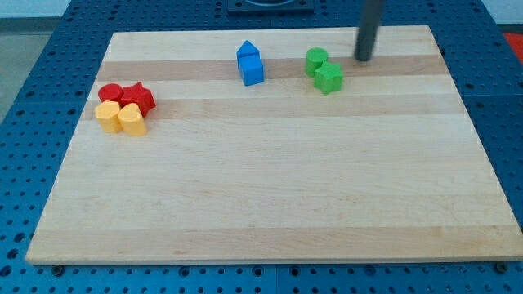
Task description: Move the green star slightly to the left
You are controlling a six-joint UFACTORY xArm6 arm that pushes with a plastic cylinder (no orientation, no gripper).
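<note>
green star (328, 78): solid bright green, stubby rounded points, lying flat on the wooden board (270, 196), upper middle-right of the view. a green cylinder-like block (316, 59) sits just above it toward the view's left, touching or very nearly, can't tell which

my tip (362, 59) is down on the board to the view's right of both greens, near but apart from them, a clear strip of wood between. the rod rises straight up out of the view's top edge. no claw on this arm, just the rod, so nothing opens or closes and it has hold of nothing

other blocks:
- two blue blocks to the view's left of the greens, touching: blue house-shaped block (248, 53) above, blue cube (252, 71) below
- cluster at the view's left edge, all packed together: red cylinder (110, 92), red star (139, 97), yellow hexagon-ish block (107, 114), a second yellow block (132, 119), shape unclear

surface: light wood board with paler and darker plank bands running left-right, lower half bare. it sits on a blue perforated base (33, 73) with a regular hole grid. pale floor shows at the top corners
</note>
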